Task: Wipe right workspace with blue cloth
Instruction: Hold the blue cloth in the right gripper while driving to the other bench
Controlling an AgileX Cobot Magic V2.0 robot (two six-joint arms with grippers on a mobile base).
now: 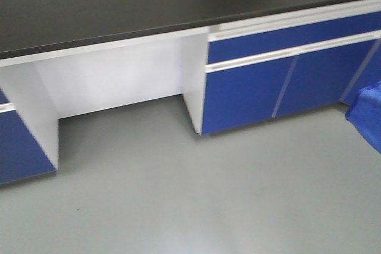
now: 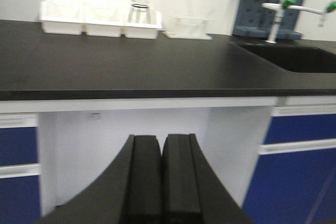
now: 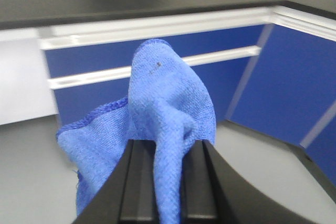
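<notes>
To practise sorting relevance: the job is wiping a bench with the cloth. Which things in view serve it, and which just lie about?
Job: blue cloth, clamped in the right hand.
Lying about: white bins, sink, tap, blue cabinets, shut left hand.

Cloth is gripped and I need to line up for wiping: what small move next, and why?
Probably turn the base to the right, with the right gripper clamped on the blue cloth. The benchtop ahead carries white bins and a sink, so it seems not the one to wipe, and the blue cabinets run round a corner on the right.
</notes>
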